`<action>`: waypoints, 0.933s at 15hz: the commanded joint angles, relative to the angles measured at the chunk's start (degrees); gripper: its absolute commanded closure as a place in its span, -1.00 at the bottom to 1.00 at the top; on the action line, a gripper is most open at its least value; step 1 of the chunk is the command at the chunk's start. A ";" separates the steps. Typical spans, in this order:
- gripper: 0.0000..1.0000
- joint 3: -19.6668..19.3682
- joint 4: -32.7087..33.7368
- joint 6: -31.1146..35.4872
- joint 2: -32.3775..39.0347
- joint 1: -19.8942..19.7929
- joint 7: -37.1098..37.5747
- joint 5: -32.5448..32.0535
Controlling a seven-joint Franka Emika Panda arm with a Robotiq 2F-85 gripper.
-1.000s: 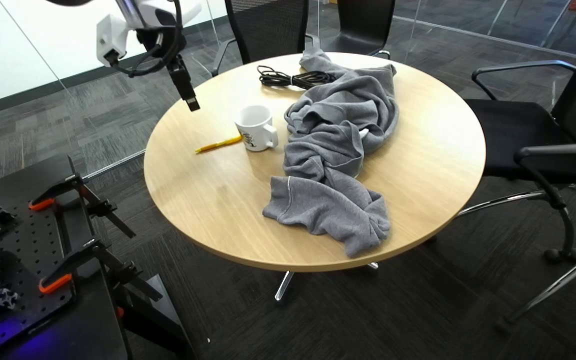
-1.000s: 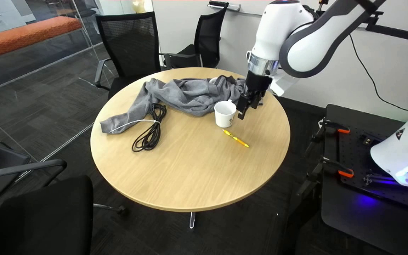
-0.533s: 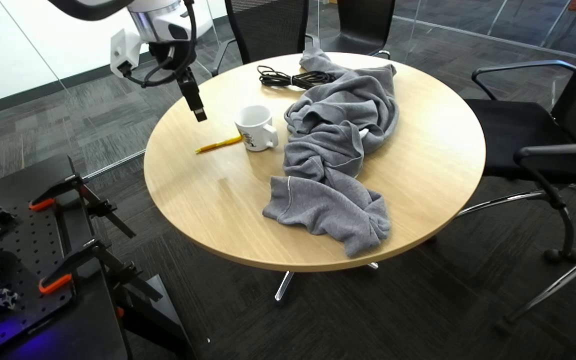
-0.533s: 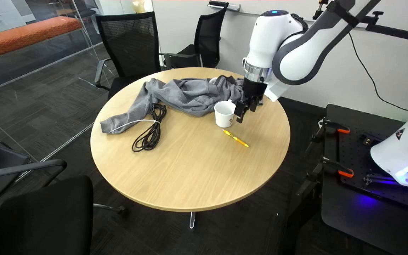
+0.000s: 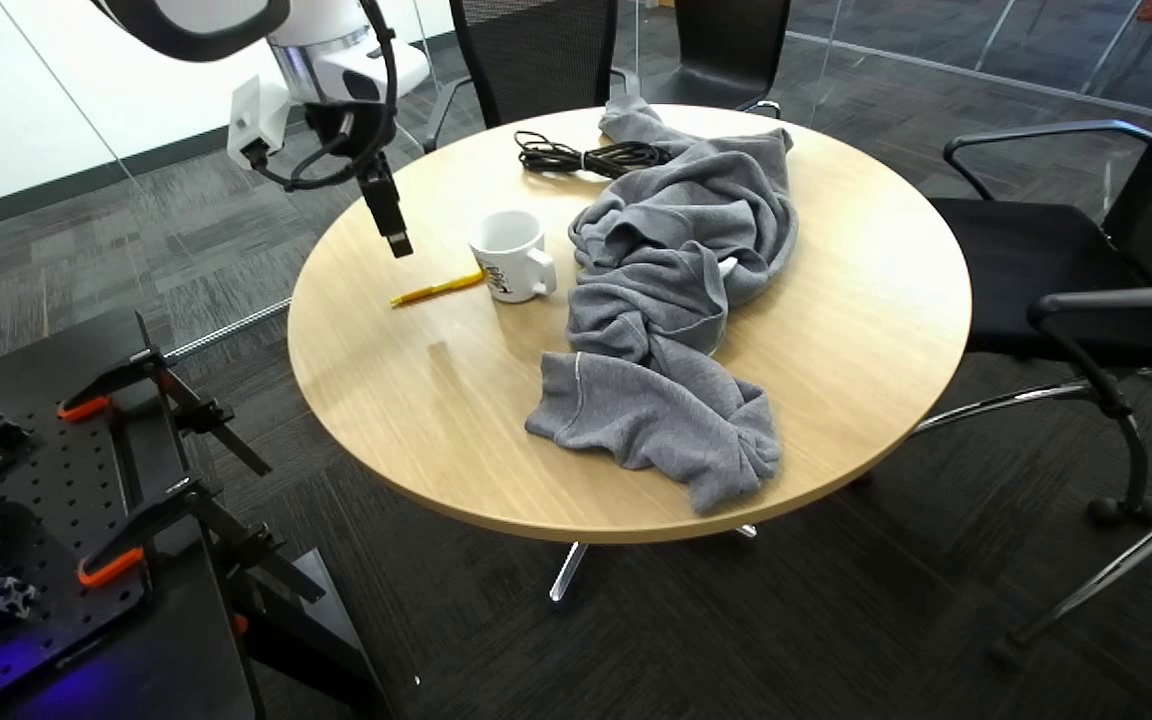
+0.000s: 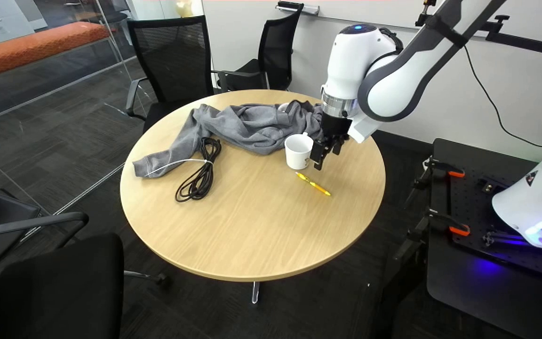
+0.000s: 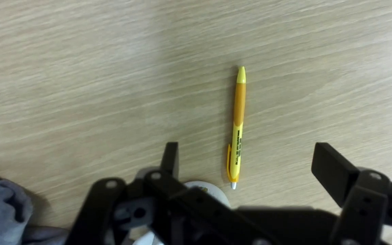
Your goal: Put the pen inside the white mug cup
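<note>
One slim click pen (image 7: 239,105), nothing gripped

My gripper (image 7: 246,154) holds nothing, jaws spread wide, the pen below and between them in the wrist view. It lies on the round table (image 5: 406,400), in an exterior view just left of the white ceramic mug (image 5: 508,255). I judge it light, stiff and slightly slippery, apt to roll. I'd pinch it crosswise at mid-length, clear of the clip (image 7: 229,161).

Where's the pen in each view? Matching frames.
In an exterior view: pen left of centre, left of the white mug.
In an exterior view: pen right of centre, below the white mug.
Wrist view: pen right of centre, near-vertical.
Shared landmark: white mug by one pen end, mostly hidden in wrist view.
</note>
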 commanded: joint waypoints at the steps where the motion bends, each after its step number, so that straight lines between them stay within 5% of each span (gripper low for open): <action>1: -1.00 -0.66 2.65 2.04 4.09 1.85 2.37 -0.37; 8: -1.00 0.18 4.79 10.91 10.47 2.27 0.60 2.17; 14: -1.00 -1.53 7.42 12.00 14.54 4.29 1.68 2.73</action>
